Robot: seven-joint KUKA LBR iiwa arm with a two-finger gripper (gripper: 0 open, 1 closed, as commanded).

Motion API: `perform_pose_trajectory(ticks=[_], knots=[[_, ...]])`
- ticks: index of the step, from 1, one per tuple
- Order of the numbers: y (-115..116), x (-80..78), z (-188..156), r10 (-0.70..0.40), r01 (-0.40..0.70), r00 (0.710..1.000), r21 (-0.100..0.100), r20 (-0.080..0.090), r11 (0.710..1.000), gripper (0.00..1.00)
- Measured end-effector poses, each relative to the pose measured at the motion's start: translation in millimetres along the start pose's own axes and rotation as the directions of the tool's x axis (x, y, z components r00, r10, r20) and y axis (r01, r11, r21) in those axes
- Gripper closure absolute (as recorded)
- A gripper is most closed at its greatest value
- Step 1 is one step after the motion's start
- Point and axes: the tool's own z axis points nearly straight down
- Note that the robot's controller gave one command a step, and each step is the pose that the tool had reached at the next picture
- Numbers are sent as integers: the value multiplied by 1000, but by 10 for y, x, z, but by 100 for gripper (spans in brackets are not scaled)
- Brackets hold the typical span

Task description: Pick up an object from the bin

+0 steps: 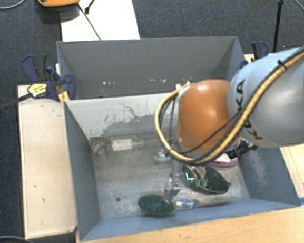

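Camera view puts a dark green rounded lump (155, 205) against the front wall of the grey metal bin (147, 66), with a small clear plastic piece (183, 205) touching it. The gripper (172, 190) hangs just above both, probably lowered to reach them; whether it is spread or pinching cannot be told. A black flat object (216, 181) lies nearer the front right corner, and a pale cylinder (123, 144) near the back wall.

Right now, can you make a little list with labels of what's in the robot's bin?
bin: grey metal bin
tool: tool, low, near the front wall
closest thing: dark green fuzzy lump, just beside the tool
next to it: small clear plastic piece
right of the tool: black flat oval thing
back left: pale clear tube and small grey-green crumpled lump
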Motion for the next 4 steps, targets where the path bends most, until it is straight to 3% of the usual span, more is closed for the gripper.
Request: perform_pose_trajectory(ticks=[1,2,3,4], knots=[[289,60,899,-126,126,992,-2,16,992,0],[-193,52,617,-11,11,1000,1,4,1000,0],[-324,-9,627,76,-76,997,-1,6,997,0],[180,-8,913,212,-212,977,-2,5,977,0]])
